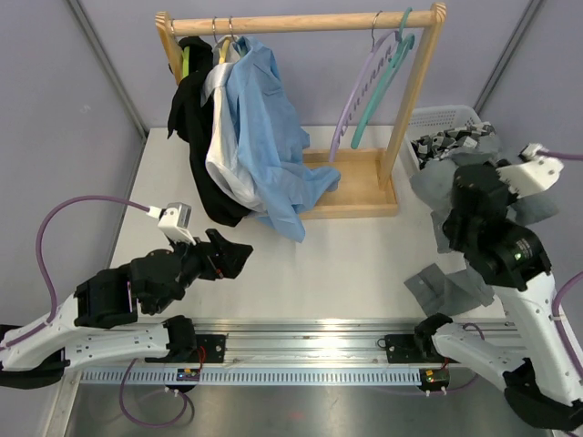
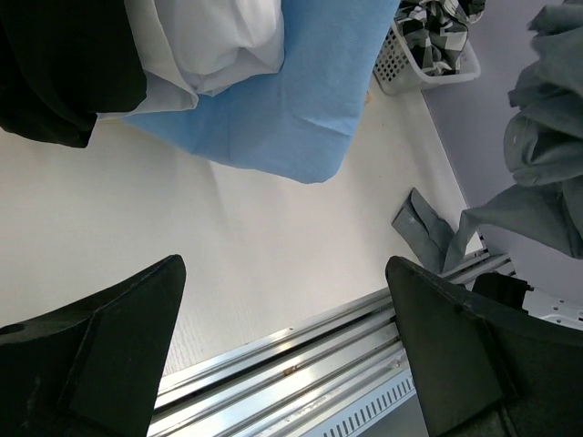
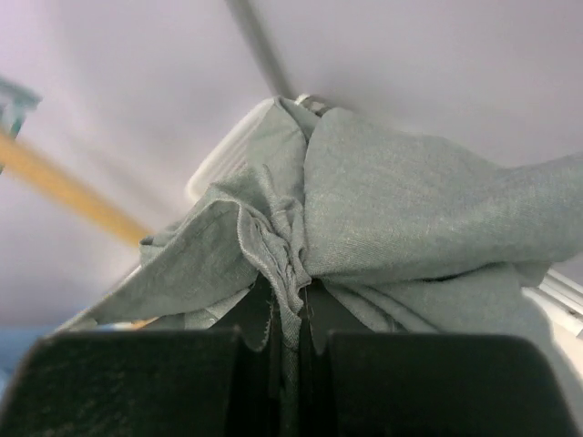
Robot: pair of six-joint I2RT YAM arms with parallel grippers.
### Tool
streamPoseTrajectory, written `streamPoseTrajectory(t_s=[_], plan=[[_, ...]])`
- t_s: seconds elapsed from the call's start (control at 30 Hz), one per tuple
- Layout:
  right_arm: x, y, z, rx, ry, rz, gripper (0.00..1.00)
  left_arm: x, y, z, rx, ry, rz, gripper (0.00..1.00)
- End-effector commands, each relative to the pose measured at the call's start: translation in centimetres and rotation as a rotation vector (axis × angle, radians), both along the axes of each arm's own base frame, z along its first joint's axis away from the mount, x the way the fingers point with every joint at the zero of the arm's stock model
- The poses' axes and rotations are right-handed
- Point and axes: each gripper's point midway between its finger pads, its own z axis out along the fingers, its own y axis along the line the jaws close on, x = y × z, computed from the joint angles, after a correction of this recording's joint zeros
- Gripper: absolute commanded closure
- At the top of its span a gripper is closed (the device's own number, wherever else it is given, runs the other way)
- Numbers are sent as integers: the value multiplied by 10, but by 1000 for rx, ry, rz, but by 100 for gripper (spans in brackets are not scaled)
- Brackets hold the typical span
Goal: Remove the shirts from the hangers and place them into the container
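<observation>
left tool agape, right tool clamped

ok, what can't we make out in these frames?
- Top view: container mostly covered by the right arm and grey shirt; fill level unclear.
- Top view: hangers under the black shirt, white shirt and light blue shirt wrapped in cloth; only slivers show.
- Right wrist view: tips of the right fingers buried in the grey shirt; background blurred.
- Left wrist view: rack cut off by the top edge.

On the white table: wooden rack base toward the back, white basket far right, hem of the blue shirt beside the base, tail of the grey shirt front right.
</observation>
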Motion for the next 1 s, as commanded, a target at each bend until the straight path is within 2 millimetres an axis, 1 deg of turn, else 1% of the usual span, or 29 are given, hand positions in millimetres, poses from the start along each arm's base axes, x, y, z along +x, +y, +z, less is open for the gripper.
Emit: streamPoseTrajectory(t_s=[0.0, 0.03, 0.07, 0.1, 0.13, 0.17, 0.2, 0.23, 0.27, 0.3, 0.33, 0.37, 0.4, 0.43, 0.47, 0.5, 0.53, 0.57, 0.6, 0.63, 0.67, 0.7, 0.73, 0.77, 0.8, 0.87, 0.9, 0.93, 0.97], plan=[[37, -21, 58, -69, -55, 7, 100, 0, -6, 28, -80, -40, -17, 4], [46, -49, 59, -57, -47, -50, 100, 0, -6, 29, -80, -44, -19, 4], [60, -46, 71, -27, -68, 35, 100, 1, -6, 30, -80, -46, -18, 4], [86, -52, 60, -5, -31, 40, 100, 0, -5, 32, -83, -50, -19, 4], [99, -53, 61, 6, -27, 55, 100, 1, -3, 33, -84, -51, -14, 4], [103, -72, 78, 12, -61, 40, 100, 0, -2, 33, -82, -50, -14, 4], [129, -77, 66, 42, -34, 48, 100, 0, 0, 31, -81, -48, -9, 4], [139, -79, 71, 50, -48, 73, 100, 0, 3, 31, -86, -50, -4, 4], [150, -77, 91, 42, -113, 115, 100, -1, 5, 32, -91, -53, -2, 4], [169, -79, 86, 38, -101, 126, 100, 0, 7, 32, -91, -53, 2, 4], [179, -78, 89, 29, -104, 144, 100, 0, 9, 31, -88, -53, 7, 4], [182, -73, 116, 7, -156, 183, 100, -1, 10, 30, -88, -54, 8, 4], [206, -74, 103, 7, -112, 199, 100, 0, 12, 30, -89, -55, 11, 3], [213, -74, 109, -4, -114, 214, 100, 0, 13, 30, -87, -59, 16, 3], [213, -69, 137, -33, -170, 245, 100, 0, 13, 30, -85, -61, 17, 3], [233, -71, 128, -41, -146, 253, 100, 1, 13, 30, -80, -63, 17, 3], [236, -71, 138, -55, -170, 259, 100, 2, 14, 31, -78, -65, 23, 3], [237, -66, 166, -90, -253, 287, 100, 2, 14, 31, -74, -66, 24, 2], [247, -67, 167, -107, -265, 294, 100, 2, 14, 30, -69, -64, 27, 2], [248, -67, 176, -123, -301, 294, 100, 3, 15, 29, -63, -65, 34, 2], [249, -65, 201, -160, -404, 301, 100, 4, 16, 29, -59, -65, 40, 2], [243, -64, 216, -198, -457, 302, 100, 4, 16, 28, -57, -64, 43, 2], [241, -64, 227, -221, -508, 295, 100, 5, 17, 27, -57, -64, 53, 2], [237, -68, 243, -252, -591, 266, 100, 6, 17, 26, -51, -63, 58, 2], [240, -70, 248, -276, -615, 257, 100, 6, 18, 26, -52, -64, 62, 1], [226, -66, 282, -337, -720, 259, 100, 8, 19, 25, -49, -64, 75, 1], [244, -67, 274, -341, -710, 270, 100, 8, 18, 25, -47, -63, 77, 1], [229, -63, 296, -369, -774, 278, 100, 9, 18, 25, -46, -64, 80, 1], [232, -62, 300, -379, -807, 285, 100, 10, 18, 24, -42, -62, 83, 1]])
